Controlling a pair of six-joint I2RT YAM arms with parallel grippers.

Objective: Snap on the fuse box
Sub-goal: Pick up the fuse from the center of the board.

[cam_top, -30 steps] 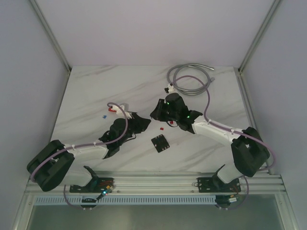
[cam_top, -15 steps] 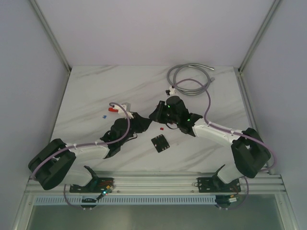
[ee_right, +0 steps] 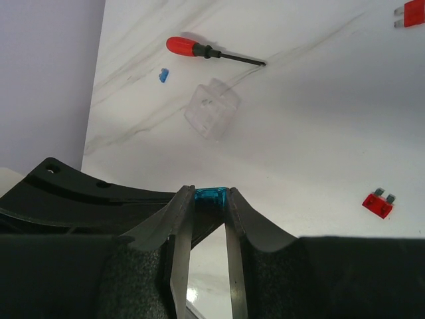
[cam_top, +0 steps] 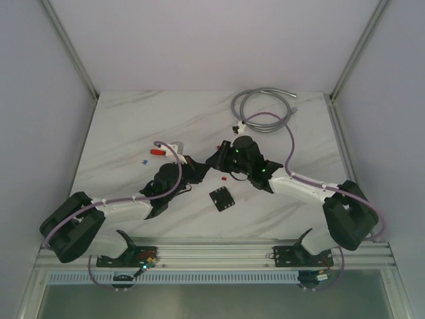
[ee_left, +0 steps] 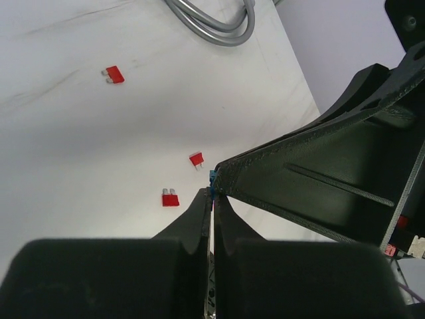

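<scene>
The fuse box (cam_top: 222, 199), a small black square block, lies flat on the marble table just in front of both grippers; only a sliver of it shows between the fingers in the left wrist view. My right gripper (ee_right: 211, 191) is shut on a small blue fuse (ee_right: 211, 197), pinched at its fingertips above the table. My left gripper (ee_left: 212, 193) meets it tip to tip. Its jaws are pressed nearly together, with a sliver of the blue fuse (ee_left: 212, 178) at their tips. From above, the left gripper (cam_top: 201, 169) and the right gripper (cam_top: 213, 161) touch noses behind the box.
A red-handled screwdriver (ee_right: 199, 48) and a clear plastic cover (ee_right: 211, 109) lie to the left rear. Loose red fuses (ee_left: 170, 198) (ee_left: 196, 159) (ee_left: 115, 74) and a blue one (ee_right: 163, 75) dot the table. A grey cable coil (cam_top: 265, 113) sits at the back right.
The two grippers have come together tip to tip. The left jaws, partly open earlier, have closed at the blue fuse in the right gripper.
</scene>
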